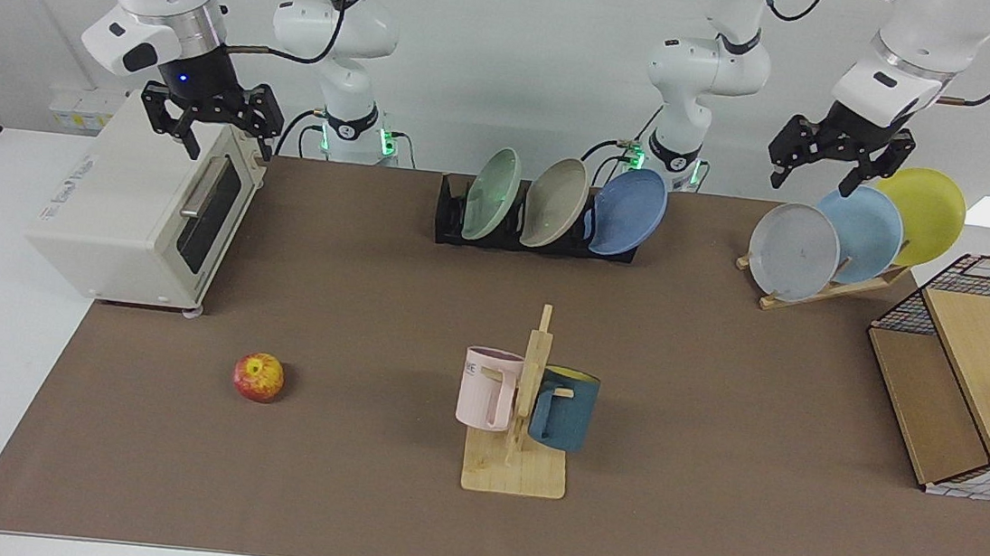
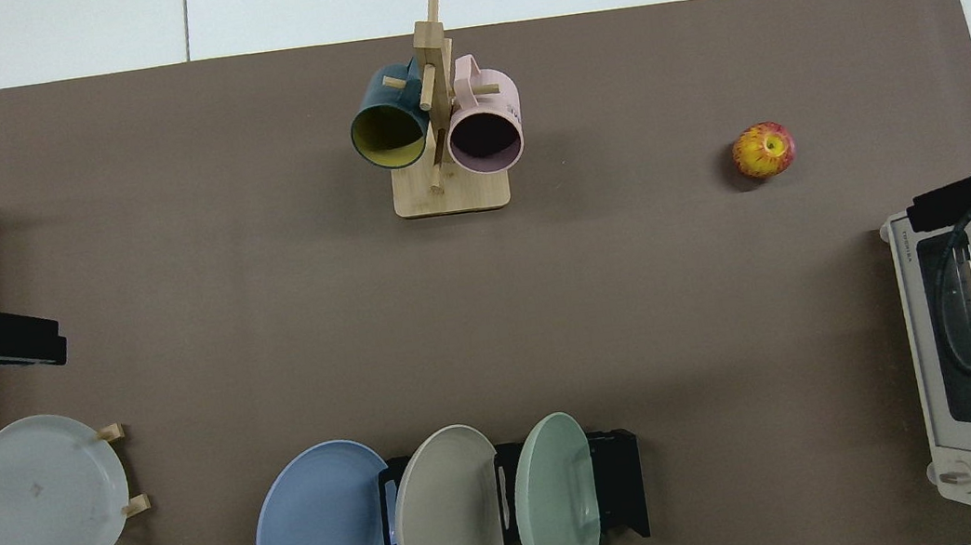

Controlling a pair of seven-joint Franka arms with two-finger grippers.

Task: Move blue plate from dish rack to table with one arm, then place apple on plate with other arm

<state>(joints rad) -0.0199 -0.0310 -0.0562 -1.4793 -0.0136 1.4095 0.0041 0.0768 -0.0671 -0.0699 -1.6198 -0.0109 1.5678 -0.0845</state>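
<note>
Apple [image 1: 258,377] is sitting to one side of the mug stand on the desk [image 1: 346,500], untouched. Left gripper [image 1: 836,162] is hanging jaws open and empty over the wooden rack, right gripper [image 1: 212,118] likewise over the toaster oven [image 1: 147,217]. Blue plate [image 1: 629,212] is leaning in the dish rack [image 1: 451,219] end slot; I'd be pinching its top rim and lifting straight up.

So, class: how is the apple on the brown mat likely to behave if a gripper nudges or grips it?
The apple is round and rests free on the mat, so a nudge would probably roll it. Its skin looks smooth, perhaps slippery. It seems rigid, small enough to pinch.
</note>
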